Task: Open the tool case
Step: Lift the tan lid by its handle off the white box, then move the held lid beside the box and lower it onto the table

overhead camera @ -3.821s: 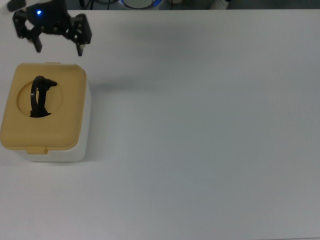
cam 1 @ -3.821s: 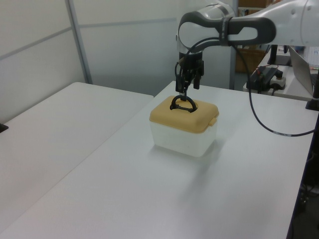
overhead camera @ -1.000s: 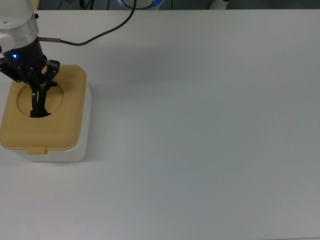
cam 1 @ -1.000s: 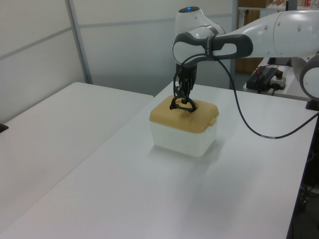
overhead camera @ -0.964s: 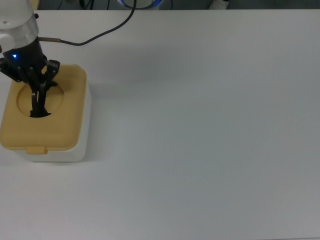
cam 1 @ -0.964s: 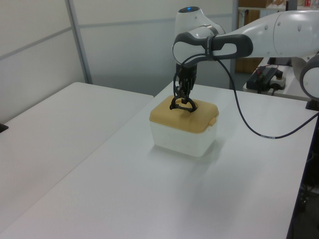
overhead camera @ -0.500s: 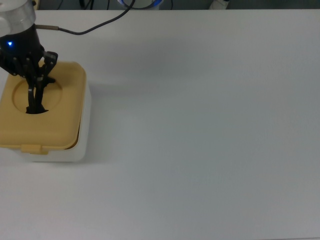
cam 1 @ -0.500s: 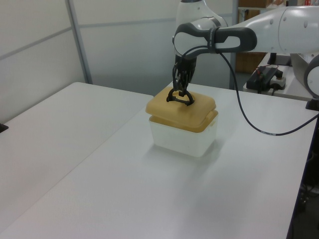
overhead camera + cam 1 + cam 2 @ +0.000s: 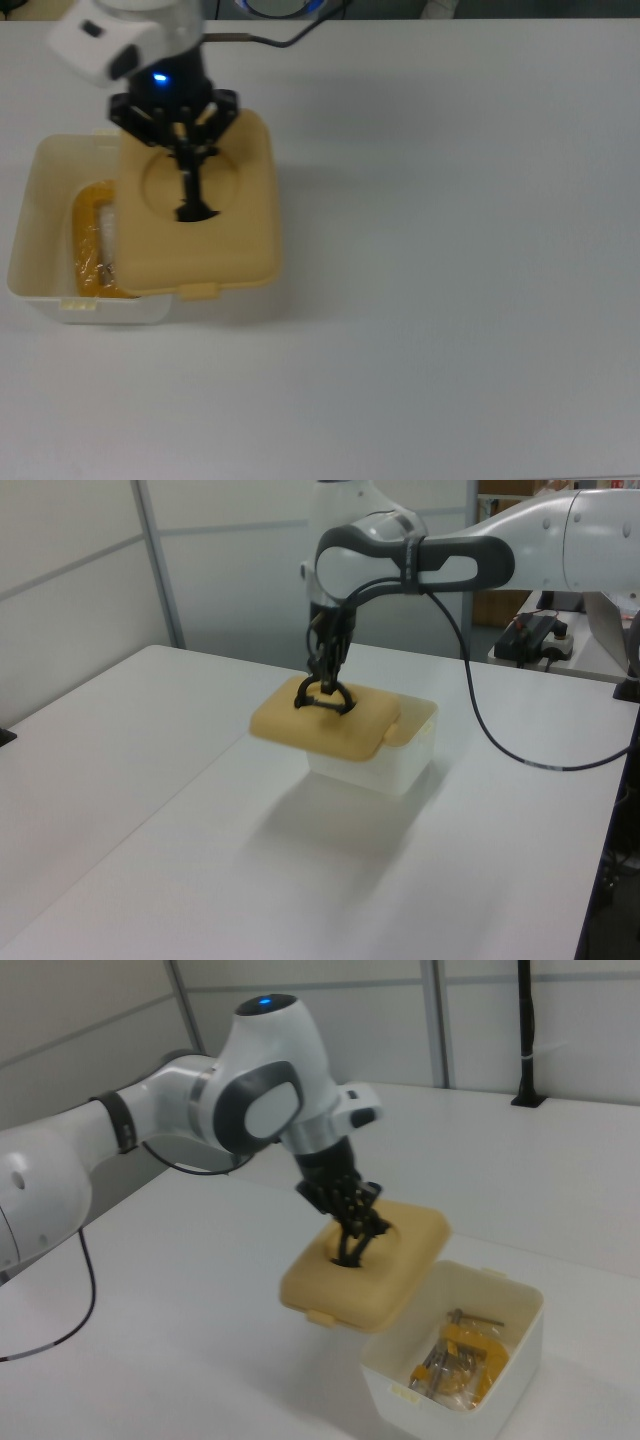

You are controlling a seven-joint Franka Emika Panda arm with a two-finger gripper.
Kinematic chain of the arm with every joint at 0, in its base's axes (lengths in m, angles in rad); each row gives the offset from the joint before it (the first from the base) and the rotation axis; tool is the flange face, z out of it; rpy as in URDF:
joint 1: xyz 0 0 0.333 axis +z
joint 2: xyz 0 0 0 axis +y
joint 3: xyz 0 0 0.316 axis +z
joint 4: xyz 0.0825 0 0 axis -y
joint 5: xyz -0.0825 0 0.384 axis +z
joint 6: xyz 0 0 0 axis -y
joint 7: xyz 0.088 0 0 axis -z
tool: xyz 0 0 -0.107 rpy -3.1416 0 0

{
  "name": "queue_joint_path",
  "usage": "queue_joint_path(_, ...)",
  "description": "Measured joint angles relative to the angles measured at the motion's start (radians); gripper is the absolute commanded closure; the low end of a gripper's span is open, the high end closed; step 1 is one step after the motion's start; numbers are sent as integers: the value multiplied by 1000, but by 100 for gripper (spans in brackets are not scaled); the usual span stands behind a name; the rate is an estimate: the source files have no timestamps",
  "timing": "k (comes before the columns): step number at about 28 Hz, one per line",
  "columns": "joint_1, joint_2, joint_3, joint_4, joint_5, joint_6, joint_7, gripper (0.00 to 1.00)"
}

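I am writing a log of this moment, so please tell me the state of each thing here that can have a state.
Lid: lifted off the box, held in the air by its handle, shifted to the top view's right.
Box: open, tools visible inside.
Handle: upright, gripped.
Gripper: shut on the handle.

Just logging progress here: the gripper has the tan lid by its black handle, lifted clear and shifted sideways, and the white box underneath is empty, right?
Not quite. The gripper does hold the tan lid by its black handle, lifted and shifted sideways, but the white box is not empty: the right view shows yellow and metal tools lying inside.
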Motion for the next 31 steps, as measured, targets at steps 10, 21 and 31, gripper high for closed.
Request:
queue_joint_path(10,122,-5,1,-83,1,-2,94,100)
queue_joint_path(21,201,-8,2,-234,30,150,136,100)
queue_joint_path(31,258,-10,2,-362,30,328,170,100)
